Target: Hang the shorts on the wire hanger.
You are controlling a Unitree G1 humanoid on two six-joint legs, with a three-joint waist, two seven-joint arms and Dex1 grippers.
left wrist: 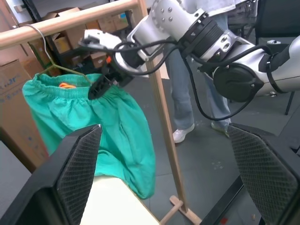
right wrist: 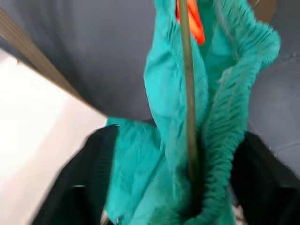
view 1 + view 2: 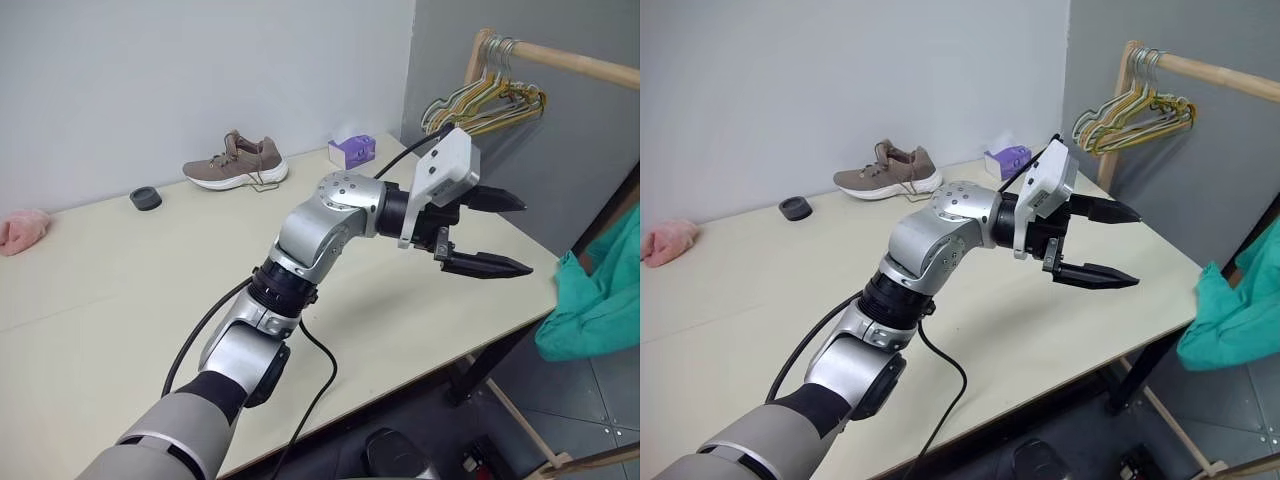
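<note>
Both jaws wide apart, nothing gripped

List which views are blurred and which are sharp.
Right wrist view: smeared, the shorts and hanger wire soft-edged. Left wrist view: sharp on the shorts and wooden rail. Both eye views: crisp, even light, the left hand clear over the table.

The left arm is reaching forward and across toward the robot's right, bent at the elbow, with a black cable trailing along it. Its left hand (image 3: 483, 233) is pointing level toward the right, its two black fingers (image 3: 487, 265) spreading wide apart and holding nothing. The right hand (image 1: 107, 79) is extending out from its silver forearm, with its dark fingers parted.
</note>
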